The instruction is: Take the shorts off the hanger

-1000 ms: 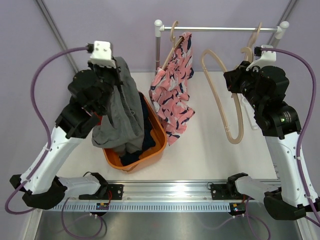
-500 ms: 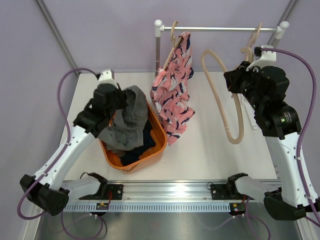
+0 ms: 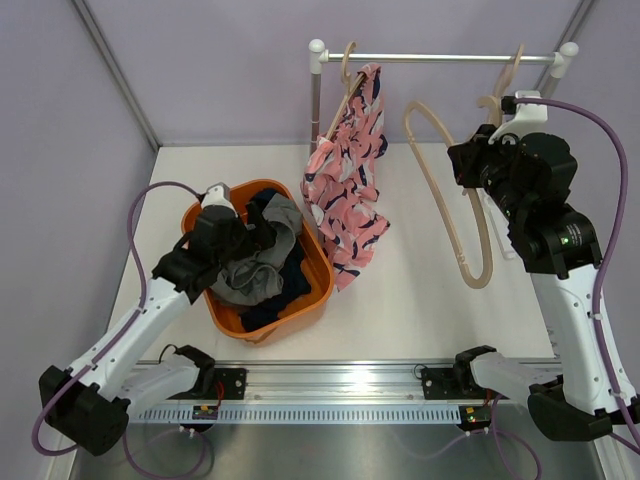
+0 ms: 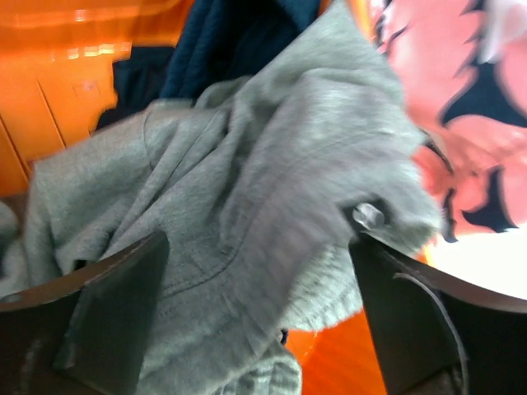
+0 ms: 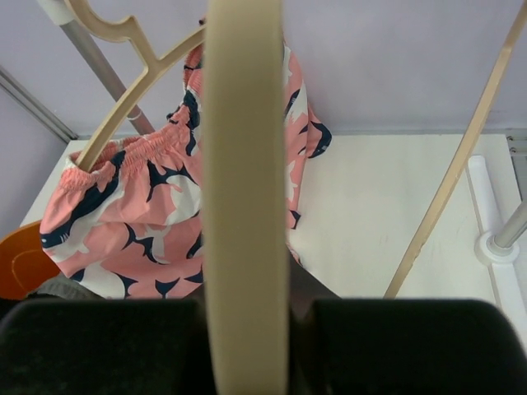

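Top external, shorts counted: three, one pink, one grey, one navy.
Pink shorts (image 3: 346, 190): on a hanger, hung just beside the basket's far right rim; the waistband is bunched on one hanger arm and the cloth falls to the table next to the rim.
Grey shorts (image 3: 250, 272): crumpled inside the basket, on top of the pile.
Navy shorts (image 3: 291, 277): inside the basket, under and to the right of the grey pair.
Basket (image 3: 322, 291): one, orange, holding two of the three pairs; it tilts toward the right.
Left gripper (image 4: 255, 243): down inside the basket; its fingers (image 4: 111, 317) stand wide apart, with the grey cloth lying in the space between them and not pinched.
Wooden hanger (image 3: 346, 82): one, carrying the pink pair, hooked on the rail beyond the basket.
Beige hanger (image 3: 446, 200): one, bare, a large loop well to the right of the basket.
Right gripper (image 5: 247, 306): closed around the beige hanger's band, well right of the basket.
Rail (image 3: 440, 58): one bar on white posts, beyond the basket; a further hook sits near its right end, its body hidden by the right arm.
Table (image 3: 420, 310): white, under the basket.
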You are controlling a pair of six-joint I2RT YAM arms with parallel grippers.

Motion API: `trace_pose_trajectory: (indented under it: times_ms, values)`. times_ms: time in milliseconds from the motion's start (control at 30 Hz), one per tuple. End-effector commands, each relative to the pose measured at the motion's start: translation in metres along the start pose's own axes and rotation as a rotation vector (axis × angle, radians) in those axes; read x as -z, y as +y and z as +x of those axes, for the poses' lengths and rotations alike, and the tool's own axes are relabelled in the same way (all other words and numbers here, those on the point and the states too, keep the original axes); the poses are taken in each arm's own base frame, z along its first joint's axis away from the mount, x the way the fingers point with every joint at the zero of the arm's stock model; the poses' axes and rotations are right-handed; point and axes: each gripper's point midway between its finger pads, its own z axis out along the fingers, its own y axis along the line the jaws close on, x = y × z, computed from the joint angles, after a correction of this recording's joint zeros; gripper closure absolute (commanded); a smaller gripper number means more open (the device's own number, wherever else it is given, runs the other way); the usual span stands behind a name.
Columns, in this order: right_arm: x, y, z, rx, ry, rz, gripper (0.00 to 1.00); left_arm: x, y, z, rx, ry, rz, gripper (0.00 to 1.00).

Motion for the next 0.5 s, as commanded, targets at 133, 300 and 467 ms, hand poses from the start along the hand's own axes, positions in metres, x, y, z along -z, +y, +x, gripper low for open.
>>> trace_pose_trajectory:
  times_ms: [133, 300, 467]
  values:
    - [-0.003, 0.01, 0.001, 0.135, -0.021, -0.083, 1.0, 0.055, -0.034, -0.063, -0.117, -0.147, 0.12, 0.01]
    - [0.001, 0.013, 0.007, 0.218, -0.036, -0.129, 1.0, 0.08, -0.036, -0.074, -0.173, -0.202, 0.157, 0.01]
    - [0.002, 0.011, 0.007, 0.205, -0.052, -0.126, 1.0, 0.085, -0.032, -0.072, -0.209, -0.207, 0.164, 0.01]
